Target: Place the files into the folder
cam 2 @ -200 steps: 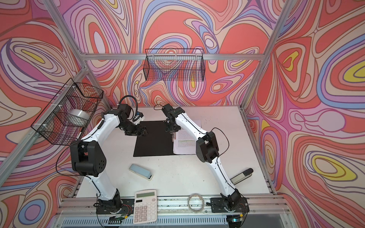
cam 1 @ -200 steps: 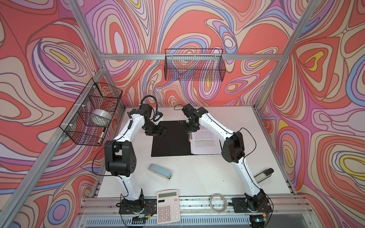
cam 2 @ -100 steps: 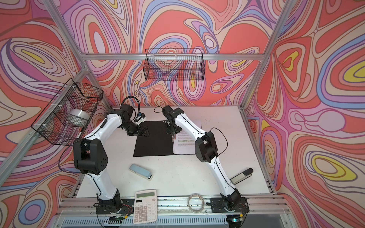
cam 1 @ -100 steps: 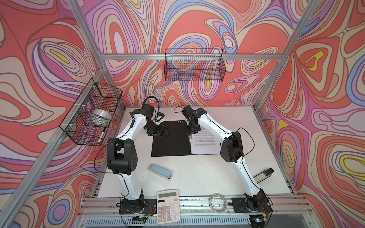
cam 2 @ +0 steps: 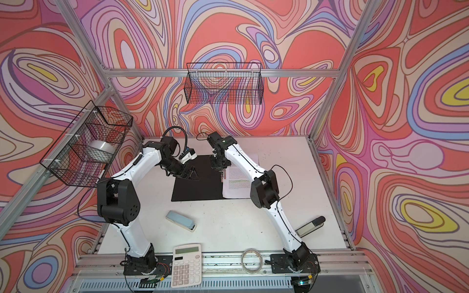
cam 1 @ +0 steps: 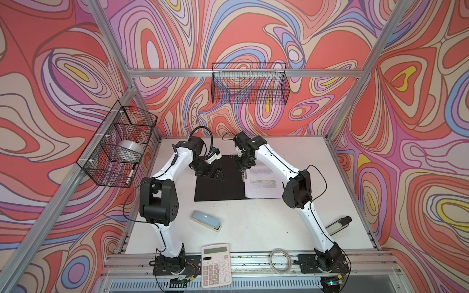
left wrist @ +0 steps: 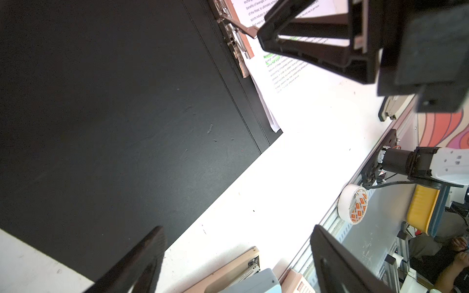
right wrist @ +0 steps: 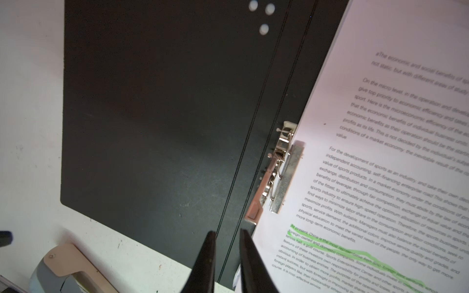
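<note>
Newly narrowed to a slim empty gap, the right gripper [right wrist: 226, 232] hangs over the open black-lined folder [right wrist: 152, 114], its silver spine clip [right wrist: 281, 175] lying lengthwise just ahead on the white printed sheets [right wrist: 380, 152]; the wide-spread left gripper [left wrist: 237, 228] is farther.

L claw [left wrist: 236, 227] spread wide, tilted low; R claw [right wrist: 228, 261] narrow gap, empty, pointing down.

The left tool [cam 1: 212, 175] has slid further over the folder [cam 1: 218, 190], while the right tool's [right wrist: 227, 232] jaws have narrowed.
</note>
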Motion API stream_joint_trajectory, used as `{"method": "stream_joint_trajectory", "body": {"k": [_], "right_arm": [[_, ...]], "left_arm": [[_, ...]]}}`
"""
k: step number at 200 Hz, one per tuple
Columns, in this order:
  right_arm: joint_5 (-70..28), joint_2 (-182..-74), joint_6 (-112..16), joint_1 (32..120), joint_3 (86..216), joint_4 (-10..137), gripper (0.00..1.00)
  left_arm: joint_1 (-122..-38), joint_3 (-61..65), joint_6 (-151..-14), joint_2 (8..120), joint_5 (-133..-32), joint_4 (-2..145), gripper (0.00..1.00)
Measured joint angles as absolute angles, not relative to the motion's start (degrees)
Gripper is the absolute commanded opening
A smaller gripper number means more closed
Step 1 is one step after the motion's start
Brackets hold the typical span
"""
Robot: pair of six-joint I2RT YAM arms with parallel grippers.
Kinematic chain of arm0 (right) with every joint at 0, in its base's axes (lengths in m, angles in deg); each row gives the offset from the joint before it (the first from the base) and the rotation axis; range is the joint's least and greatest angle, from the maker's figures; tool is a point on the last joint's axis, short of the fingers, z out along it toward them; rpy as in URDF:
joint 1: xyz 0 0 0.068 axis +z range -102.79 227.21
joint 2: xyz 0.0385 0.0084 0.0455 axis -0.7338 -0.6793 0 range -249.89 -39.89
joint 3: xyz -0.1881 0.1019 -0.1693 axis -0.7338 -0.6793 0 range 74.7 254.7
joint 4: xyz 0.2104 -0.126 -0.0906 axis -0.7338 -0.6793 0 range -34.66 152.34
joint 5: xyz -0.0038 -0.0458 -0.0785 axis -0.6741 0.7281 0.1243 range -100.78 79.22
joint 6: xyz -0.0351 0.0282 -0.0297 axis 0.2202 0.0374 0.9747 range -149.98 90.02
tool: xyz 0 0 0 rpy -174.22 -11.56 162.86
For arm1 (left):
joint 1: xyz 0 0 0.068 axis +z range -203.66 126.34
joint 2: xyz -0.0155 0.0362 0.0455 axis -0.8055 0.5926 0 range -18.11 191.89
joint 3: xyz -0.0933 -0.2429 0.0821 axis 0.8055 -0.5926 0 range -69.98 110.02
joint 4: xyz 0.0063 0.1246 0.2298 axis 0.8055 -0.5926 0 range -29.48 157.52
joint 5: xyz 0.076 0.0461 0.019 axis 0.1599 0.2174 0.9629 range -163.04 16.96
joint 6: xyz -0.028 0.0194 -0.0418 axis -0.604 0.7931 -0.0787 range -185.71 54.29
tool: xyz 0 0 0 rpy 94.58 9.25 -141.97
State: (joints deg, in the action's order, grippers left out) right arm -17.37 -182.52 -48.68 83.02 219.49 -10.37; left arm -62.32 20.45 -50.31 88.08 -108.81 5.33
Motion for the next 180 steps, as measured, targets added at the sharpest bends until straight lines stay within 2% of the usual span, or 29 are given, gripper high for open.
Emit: {"method": "stream_joint_trajectory", "body": {"k": [180], "right_arm": [[-11.78, -185.23, -46.54, 83.04, 219.51, -13.58, 0.15]], "left_arm": [[-62.24, 19.97, -49.81, 88.93, -107.52, 5.35, 0.89]]}}
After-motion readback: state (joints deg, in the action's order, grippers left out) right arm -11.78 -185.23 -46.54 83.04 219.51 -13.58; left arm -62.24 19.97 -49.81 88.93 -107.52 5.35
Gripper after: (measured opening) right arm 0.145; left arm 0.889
